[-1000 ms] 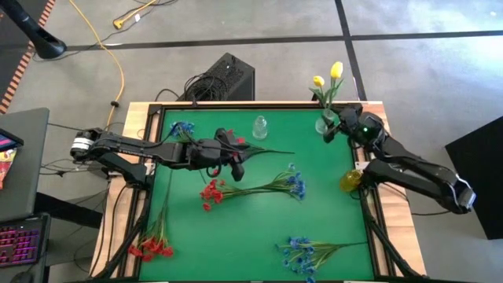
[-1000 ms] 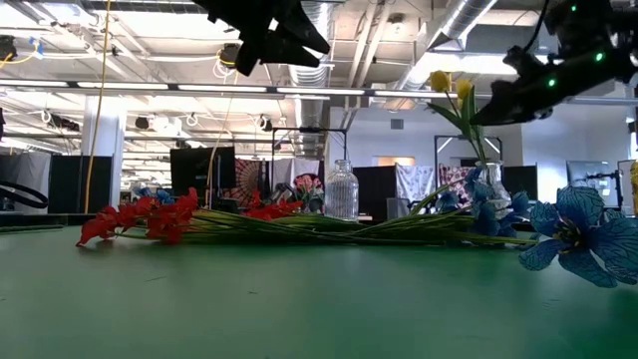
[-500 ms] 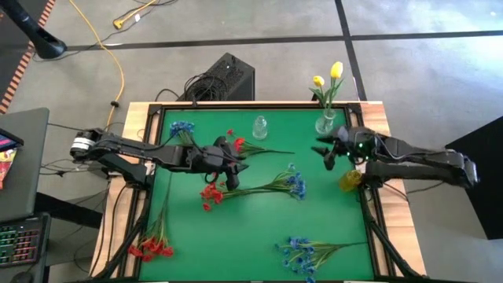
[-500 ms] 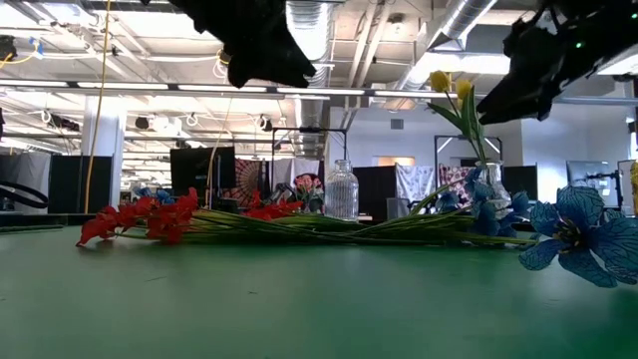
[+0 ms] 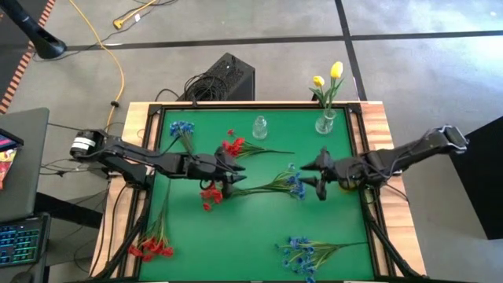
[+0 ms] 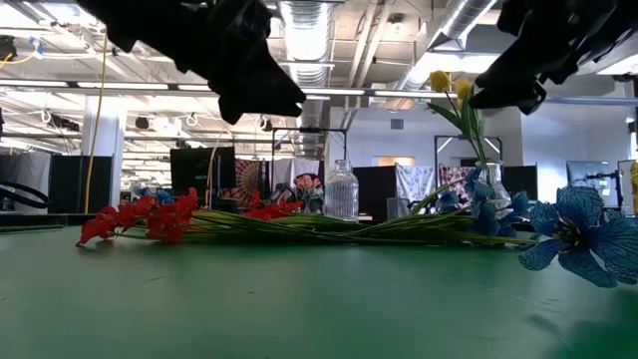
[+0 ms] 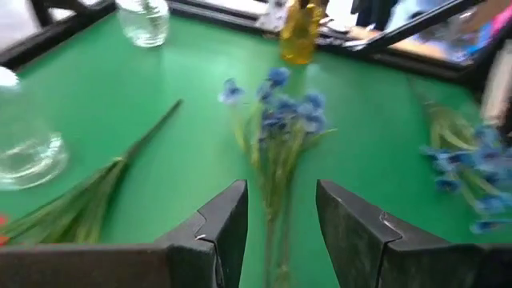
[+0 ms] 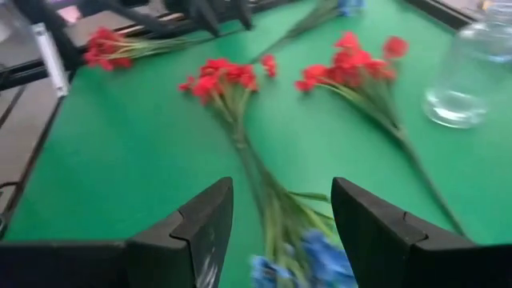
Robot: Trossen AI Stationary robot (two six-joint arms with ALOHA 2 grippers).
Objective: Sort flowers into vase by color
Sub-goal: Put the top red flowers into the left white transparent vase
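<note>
The empty vase (image 5: 259, 126) stands at the table's (image 5: 259, 236) far edge; another vase (image 5: 324, 122), holding two tulips (image 5: 335, 71), stands to its right. One spray (image 5: 182, 129) lies to its left, another (image 5: 240, 146) just before it. Two more sprays (image 5: 211, 192) (image 5: 292, 184) lie nearer the middle, stems overlapping. Well before the empty vase, one spray (image 5: 151, 248) lies at the near left and one (image 5: 302, 253) at the near right.
</note>
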